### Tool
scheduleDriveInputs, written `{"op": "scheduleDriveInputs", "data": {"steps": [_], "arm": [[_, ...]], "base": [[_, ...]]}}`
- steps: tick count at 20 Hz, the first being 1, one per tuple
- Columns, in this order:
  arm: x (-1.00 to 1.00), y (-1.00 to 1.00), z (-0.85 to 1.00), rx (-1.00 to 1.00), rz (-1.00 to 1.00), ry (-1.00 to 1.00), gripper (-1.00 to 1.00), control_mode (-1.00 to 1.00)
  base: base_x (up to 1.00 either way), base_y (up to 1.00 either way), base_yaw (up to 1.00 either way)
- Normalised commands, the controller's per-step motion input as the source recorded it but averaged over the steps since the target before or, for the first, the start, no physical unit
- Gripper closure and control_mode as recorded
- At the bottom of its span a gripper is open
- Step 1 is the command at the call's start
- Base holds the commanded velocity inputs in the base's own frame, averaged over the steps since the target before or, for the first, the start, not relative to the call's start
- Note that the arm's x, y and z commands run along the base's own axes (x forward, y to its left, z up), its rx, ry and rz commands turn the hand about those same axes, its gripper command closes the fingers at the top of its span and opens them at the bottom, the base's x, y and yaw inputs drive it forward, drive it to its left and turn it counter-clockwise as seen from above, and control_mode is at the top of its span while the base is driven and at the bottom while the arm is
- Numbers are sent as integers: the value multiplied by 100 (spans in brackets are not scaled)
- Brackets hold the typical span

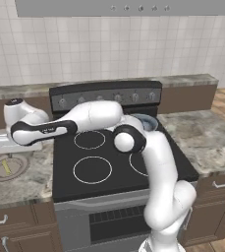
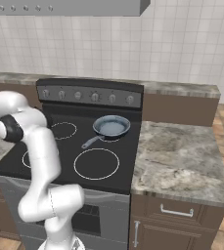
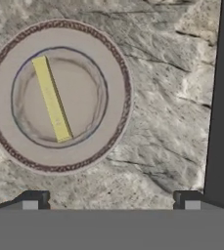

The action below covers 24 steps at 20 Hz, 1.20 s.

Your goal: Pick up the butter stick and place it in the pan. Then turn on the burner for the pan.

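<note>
On your left: a round grey-brown dish (image 3: 59, 95) with a dark patterned rim lies on the mottled stone desk (image 3: 162, 97), left of the stove. In its shallow well lies the butter stick (image 3: 52, 98), a thin pale yellow bar, set diagonally. Your gripper (image 3: 111, 199) hangs above the desk beside the dish, fingers spread wide, holding nothing. Next: the flat black glass stove top (image 2: 59, 151) with white ring burners. Right rear burner: the pan (image 2: 111, 126), round grey-blue metal, shallow-rimmed, its short dark handle pointing toward the stove front.
</note>
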Motion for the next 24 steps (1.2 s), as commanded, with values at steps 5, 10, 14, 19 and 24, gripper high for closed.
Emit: {"op": "scheduleDriveInputs", "data": {"steps": [5, 10, 14, 19, 24], "arm": [[19, 24, -6, 0, 0, 3, -100, -100], [21, 14, -1, 0, 0, 0, -100, -100], [9, 17, -11, 0, 0, 1, -100, -100], [0, 17, -18, 0, 0, 2, -100, -100], [3, 7, -19, 0, 0, 1, -100, -100]], "base": [[0, 0, 0], [0, 0, 0], [0, 0, 0], [0, 0, 0], [0, 0, 0]]}}
